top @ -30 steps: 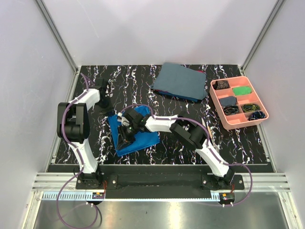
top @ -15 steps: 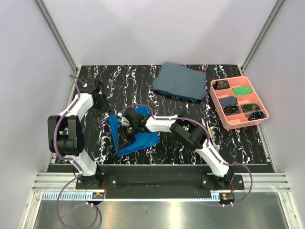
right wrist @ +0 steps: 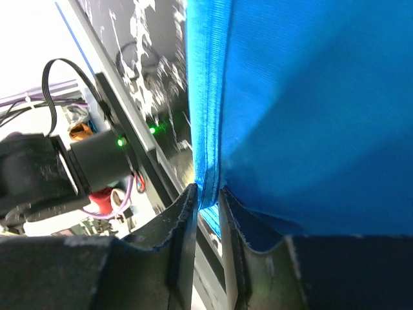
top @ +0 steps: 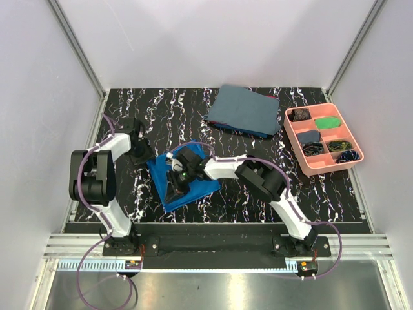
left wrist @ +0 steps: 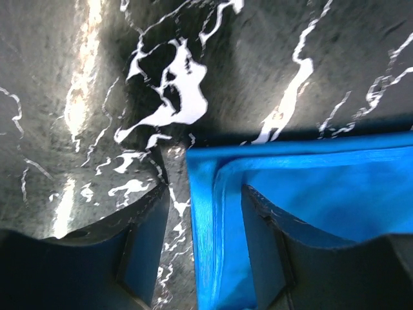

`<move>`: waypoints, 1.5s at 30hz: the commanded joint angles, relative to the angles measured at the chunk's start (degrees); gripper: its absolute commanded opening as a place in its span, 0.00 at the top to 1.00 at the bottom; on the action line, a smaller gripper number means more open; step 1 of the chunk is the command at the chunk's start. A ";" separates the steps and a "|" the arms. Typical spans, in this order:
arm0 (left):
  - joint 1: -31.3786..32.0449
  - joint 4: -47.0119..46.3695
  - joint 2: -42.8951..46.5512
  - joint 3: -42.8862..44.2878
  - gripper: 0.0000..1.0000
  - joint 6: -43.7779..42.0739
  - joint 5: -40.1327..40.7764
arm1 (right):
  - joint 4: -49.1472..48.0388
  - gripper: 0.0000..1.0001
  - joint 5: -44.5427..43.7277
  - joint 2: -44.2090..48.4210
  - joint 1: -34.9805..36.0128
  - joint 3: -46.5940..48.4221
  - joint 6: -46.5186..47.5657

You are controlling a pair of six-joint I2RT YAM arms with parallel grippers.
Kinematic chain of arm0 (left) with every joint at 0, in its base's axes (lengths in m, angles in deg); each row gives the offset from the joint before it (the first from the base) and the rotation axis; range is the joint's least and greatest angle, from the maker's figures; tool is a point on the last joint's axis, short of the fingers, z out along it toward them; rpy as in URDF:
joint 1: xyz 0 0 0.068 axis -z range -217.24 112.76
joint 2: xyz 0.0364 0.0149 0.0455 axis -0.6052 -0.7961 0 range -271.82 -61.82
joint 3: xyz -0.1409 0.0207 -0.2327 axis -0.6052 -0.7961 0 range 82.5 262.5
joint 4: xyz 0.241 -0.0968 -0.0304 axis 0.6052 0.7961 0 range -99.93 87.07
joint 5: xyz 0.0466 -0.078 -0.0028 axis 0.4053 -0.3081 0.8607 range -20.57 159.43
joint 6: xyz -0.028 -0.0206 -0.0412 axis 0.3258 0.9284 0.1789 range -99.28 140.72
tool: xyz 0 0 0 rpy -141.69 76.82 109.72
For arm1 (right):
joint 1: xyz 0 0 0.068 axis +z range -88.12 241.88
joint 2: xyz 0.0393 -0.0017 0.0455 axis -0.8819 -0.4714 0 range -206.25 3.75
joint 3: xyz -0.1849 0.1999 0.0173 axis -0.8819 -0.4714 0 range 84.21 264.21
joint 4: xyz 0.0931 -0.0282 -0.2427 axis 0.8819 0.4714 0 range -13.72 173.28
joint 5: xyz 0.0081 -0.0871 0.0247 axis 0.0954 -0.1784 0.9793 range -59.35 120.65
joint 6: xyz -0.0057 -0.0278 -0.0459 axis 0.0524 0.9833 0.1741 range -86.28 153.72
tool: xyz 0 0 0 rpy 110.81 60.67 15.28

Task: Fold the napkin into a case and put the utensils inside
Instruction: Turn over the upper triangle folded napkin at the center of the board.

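So, the L gripper (left wrist: 205,194) is hanging low over the table (top: 322,194) w/ its jaws part open, holding nothing. Its two fingers (left wrist: 145,252) are standing one on each side of a corner of the napkin (left wrist: 335,194). One finger is over the bare black-and-white top and the other is over the blue cloth. The corner edge is running btwn them. It is showing more than one layer, so the cloth is lying folded there. I can't tell if the fingers are touching it.

The R gripper (right wrist: 208,194) is squeezing shut on the napkin's edge. Its fingers (right wrist: 184,248) are sitting very close together w/ a thin bit of blue hem pinched btwn them. The cloth is filling most of the R wrist view.

From the top cam, the napkin is lying near the middle of the table, a bit to the left. The L gripper is at its far-left corner, and the R gripper is reaching across it to its left side.

A dull grey-blue cloth (top: 244,110) is lying folded at the far side, well apart from the napkin. A pink tray (top: 292,134) w/ small boxes is sitting at the far right. The things inside are too tiny to name.
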 commanded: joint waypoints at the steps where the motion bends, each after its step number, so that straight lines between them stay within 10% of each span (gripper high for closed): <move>1: 1.37 -6.65 4.17 -3.96 0.45 3.20 -2.69 | -0.16 0.71 -3.06 2.05 -3.14 -7.18 1.73; 32: 2.69 -9.57 5.68 -9.77 0.53 9.97 8.12 | 0.26 0.68 -1.65 8.38 -5.69 -10.63 2.25; 45: 3.05 -13.69 4.44 -10.56 0.88 9.71 6.54 | 28.38 0.41 -18.52 10.41 -1.21 7.99 22.54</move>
